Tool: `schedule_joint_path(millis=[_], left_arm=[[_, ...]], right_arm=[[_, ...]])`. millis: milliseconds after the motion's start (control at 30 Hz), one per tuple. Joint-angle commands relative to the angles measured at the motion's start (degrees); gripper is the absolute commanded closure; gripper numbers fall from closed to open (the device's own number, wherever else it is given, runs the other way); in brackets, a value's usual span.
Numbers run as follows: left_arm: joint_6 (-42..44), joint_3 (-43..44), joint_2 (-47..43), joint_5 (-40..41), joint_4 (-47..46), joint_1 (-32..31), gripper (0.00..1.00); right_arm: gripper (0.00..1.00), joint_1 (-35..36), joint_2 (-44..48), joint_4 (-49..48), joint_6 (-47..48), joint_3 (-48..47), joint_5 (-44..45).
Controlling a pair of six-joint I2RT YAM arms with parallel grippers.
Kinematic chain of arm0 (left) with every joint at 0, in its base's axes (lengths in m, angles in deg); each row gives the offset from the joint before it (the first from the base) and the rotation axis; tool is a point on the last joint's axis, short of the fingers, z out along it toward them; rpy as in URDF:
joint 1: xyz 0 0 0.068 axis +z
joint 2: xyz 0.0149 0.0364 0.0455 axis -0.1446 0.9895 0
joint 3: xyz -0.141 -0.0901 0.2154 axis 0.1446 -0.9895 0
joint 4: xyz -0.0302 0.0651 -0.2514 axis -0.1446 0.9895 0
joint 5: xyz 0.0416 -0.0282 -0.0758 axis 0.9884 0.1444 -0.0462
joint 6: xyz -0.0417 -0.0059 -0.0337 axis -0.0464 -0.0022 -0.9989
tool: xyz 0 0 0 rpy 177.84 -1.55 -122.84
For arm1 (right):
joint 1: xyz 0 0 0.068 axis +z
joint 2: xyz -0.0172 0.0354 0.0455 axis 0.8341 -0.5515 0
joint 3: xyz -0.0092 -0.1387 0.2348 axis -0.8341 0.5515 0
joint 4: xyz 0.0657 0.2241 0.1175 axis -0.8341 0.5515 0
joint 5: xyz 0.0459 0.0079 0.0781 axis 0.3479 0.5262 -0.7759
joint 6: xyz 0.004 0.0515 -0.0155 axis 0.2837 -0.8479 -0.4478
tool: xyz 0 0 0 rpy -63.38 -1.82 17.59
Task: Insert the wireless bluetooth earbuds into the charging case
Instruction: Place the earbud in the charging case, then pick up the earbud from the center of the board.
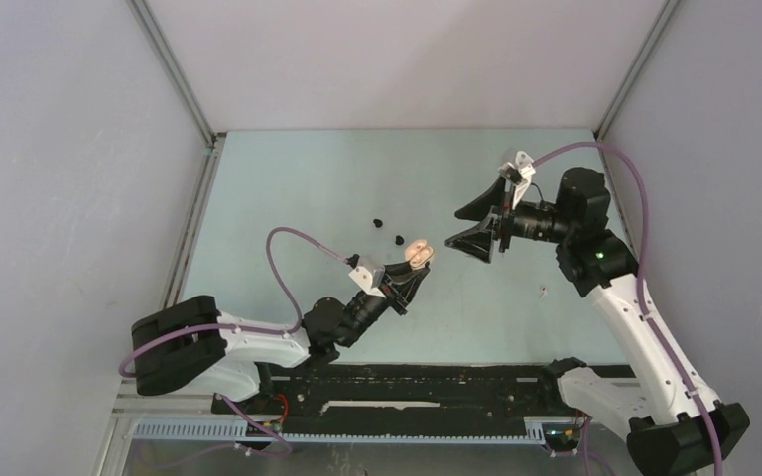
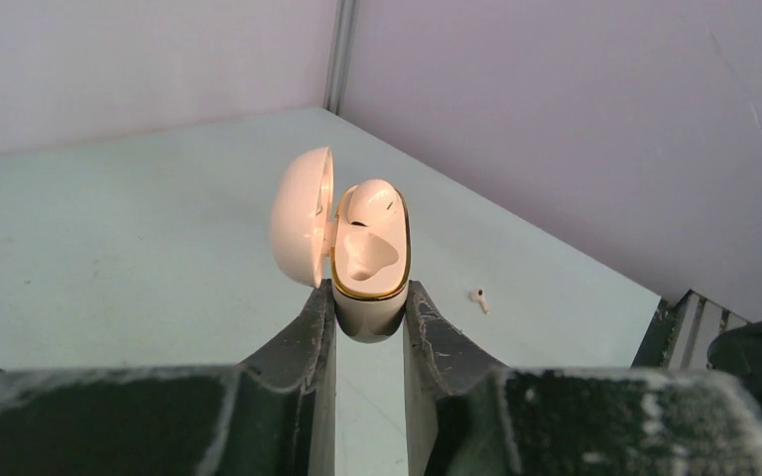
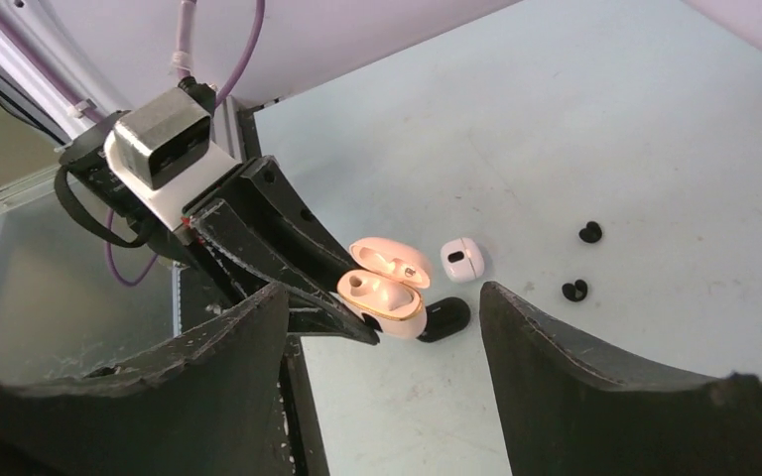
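Cream case (image 2: 369, 260) gripped by left end effector (image 2: 368, 305) | right end effector (image 1: 454, 227) agape

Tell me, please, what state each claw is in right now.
Left claw: closed on the charging case, whose lid is open.
Right claw: open, holding nothing.

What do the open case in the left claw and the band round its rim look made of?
The open charging case looks like glossy cream plastic: smooth, with soft highlights. The rim band looks like gold metal by its shine, though it may be only plating or paint.
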Motion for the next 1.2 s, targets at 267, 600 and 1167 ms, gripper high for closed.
schedule_joint_path(millis=[267,600,1167], left_arm=[[1.10,-5.22,-3.91,-8.26,0.65,-0.20,1.00],[2.19,-7.51,-3.34,-14.83,1.33,-0.13,1.00],[-0.31,-6.96,-6.78,-18.90,5.88,0.35,1.00]], right_arm=[[0.29,-9.77,4.89,24.47,13.91,-2.26,3.16],[0.39,-16.06,-1.09,38.22,23.65,1.51,31.03],[0.54,-20.24,-31.18,36.27,18.20,-0.01,56.95]])
